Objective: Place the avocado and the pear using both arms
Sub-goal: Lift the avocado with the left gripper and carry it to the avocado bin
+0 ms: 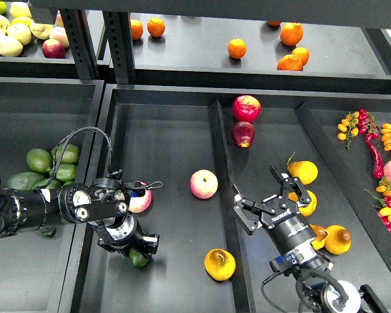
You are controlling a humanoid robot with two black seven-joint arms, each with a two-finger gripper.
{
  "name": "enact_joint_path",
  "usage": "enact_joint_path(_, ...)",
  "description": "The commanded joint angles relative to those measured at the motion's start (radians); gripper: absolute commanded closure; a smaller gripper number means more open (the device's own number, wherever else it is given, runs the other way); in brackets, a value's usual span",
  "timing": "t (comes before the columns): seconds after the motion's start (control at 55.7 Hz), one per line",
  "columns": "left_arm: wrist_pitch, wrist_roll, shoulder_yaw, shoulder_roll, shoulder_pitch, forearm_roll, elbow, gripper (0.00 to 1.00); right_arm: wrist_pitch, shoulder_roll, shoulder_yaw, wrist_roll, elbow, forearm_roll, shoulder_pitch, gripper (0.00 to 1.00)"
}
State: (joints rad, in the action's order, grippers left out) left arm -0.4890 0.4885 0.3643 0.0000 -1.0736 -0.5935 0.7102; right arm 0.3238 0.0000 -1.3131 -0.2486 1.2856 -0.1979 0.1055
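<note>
The left gripper [138, 253] is clamping the avocado [139, 258] near the tray's [163, 137] front-left edge; the right gripper [268, 199] is hanging wide open, holding nothing. Lower gently before releasing.

Bright even overhead light, soft short shadows, glossy fruit glare, sharp focus

- The avocado [139, 259] looks dark, smooth and glossy.
- The pear [219, 264] has dull golden skin, blotched brown.
- The tray [163, 143] is matt black.
</note>
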Motion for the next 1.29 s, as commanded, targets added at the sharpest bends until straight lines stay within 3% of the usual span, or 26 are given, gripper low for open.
enact_joint_path(0.0,0.000,0.000,-0.011,0.000,0.001,0.001,-0.001,0.78,0.000,0.000,0.000,0.000,0.000,0.000,0.000,0.00)
enact_joint_path(0.485,0.000,0.000,-0.108,0.015,-0.132,0.086,0.032,0.79,0.001,0.000,0.006,0.000,0.006,-0.002,0.000,0.00)
enact_joint_path(0.682,0.000,0.000,-0.108,0.140,-0.181,0.121,0.126,0.77,0.015,0.000,-0.011,0.002,0.023,-0.005,-0.004,0.00)
enact_joint_path(0.7,0.000,0.000,-0.110,0.199,-0.184,0.150,0.158,0.77,0.026,0.000,-0.012,0.000,0.026,-0.009,-0.006,0.00)
enact_joint_path(0.933,0.000,0.000,-0.111,0.434,-0.178,0.179,0.268,0.74,0.031,0.000,-0.009,-0.006,0.031,-0.066,-0.023,0.00)
enact_joint_path(1.274,0.000,0.000,-0.128,0.502,-0.183,0.261,0.252,0.72,-0.055,0.000,0.006,-0.008,0.029,-0.143,-0.064,0.00)
